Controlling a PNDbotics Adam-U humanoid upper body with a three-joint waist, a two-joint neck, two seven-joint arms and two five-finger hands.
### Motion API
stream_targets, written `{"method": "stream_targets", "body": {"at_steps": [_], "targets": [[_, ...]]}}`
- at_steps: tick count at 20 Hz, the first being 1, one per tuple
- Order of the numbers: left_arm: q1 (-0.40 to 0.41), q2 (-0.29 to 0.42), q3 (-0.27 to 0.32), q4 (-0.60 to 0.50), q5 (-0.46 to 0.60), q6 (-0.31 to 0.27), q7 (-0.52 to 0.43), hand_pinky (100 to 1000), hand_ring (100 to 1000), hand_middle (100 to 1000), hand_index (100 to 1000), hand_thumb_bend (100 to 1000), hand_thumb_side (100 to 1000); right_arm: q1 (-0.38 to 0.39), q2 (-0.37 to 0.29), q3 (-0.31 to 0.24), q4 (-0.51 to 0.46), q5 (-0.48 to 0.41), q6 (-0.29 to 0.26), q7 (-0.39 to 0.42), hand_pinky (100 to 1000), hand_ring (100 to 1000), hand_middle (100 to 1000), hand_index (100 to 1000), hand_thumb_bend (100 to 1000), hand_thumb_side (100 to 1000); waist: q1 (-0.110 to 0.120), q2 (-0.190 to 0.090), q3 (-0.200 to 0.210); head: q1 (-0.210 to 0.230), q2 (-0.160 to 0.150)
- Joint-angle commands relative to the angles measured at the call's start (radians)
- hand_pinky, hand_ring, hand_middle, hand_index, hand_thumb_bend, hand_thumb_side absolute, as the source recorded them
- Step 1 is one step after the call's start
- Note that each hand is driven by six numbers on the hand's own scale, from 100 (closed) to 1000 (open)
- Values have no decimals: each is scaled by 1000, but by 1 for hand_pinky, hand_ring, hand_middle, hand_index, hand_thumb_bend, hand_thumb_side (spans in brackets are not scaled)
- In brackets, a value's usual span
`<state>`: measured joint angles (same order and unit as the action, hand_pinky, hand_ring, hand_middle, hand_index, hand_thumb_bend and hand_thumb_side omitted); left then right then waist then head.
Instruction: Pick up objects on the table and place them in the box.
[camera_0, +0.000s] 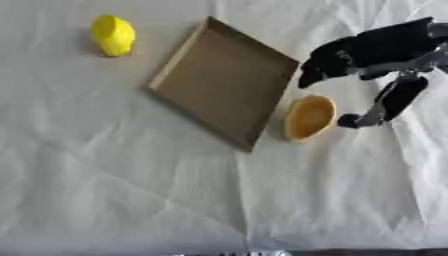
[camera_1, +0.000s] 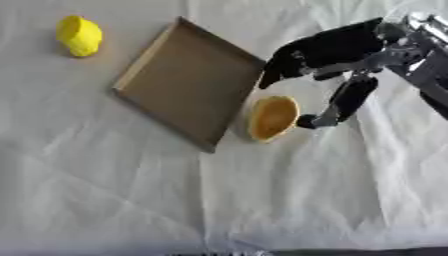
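The right robot hand (camera_0: 372, 55) hovers spread, fingers and thumb apart, over the orange oval object (camera_0: 309, 118), which lies on the surface just right of the shallow brown box (camera_0: 223, 80). This looks like the reach before a grasp: next the fingers must close round it. A yellow object (camera_0: 113, 34) waits far left.

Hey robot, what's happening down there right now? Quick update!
Right hand open above orange piece, not gripping. Left hand out of sight. Box empty; yellow piece far left. Nothing in the way.
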<state>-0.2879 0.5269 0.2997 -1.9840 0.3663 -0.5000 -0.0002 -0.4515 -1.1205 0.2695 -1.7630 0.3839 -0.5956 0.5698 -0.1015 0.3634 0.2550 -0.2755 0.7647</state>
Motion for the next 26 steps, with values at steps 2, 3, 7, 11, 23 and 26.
{"method": "stream_targets", "body": {"at_steps": [2, 3, 7, 11, 23, 26], "targets": [[-13, 21, 8, -16, 5, 3, -5, 975, 966, 844, 909, 100, 662, -33, 1, 8, 27, -14, -46, 92, 1000, 967, 882, 972, 176, 553, 1, -22, 6, -6, 5], [-13, 20, 9, -16, 5, 4, -6, 976, 967, 844, 910, 100, 668, -35, 8, 10, 40, -12, -45, 101, 1000, 967, 882, 972, 186, 530, 0, -21, 7, -5, 5], [-13, 18, 11, -16, 6, 7, -6, 977, 967, 844, 910, 100, 663, -35, 27, 17, 84, 4, -50, 126, 1000, 966, 856, 971, 168, 591, -4, -19, 10, -2, 5], [-16, 16, 11, -16, 8, 7, -8, 977, 966, 843, 910, 100, 663, -39, 46, 25, 121, 23, -59, 142, 1000, 966, 833, 971, 150, 615, -3, -17, 12, -5, 5], [-20, 15, 10, -16, 14, 6, -14, 977, 964, 840, 910, 100, 663, -56, 90, 51, 190, 58, -86, 213, 953, 853, 590, 865, 204, 570, 1, -10, 14, -10, 5], [-20, 15, 12, -16, 17, 5, -14, 977, 963, 840, 910, 100, 663, -60, 95, 52, 201, 42, -98, 228, 911, 768, 473, 750, 196, 556, 3, -9, 13, -9, 5]]}}
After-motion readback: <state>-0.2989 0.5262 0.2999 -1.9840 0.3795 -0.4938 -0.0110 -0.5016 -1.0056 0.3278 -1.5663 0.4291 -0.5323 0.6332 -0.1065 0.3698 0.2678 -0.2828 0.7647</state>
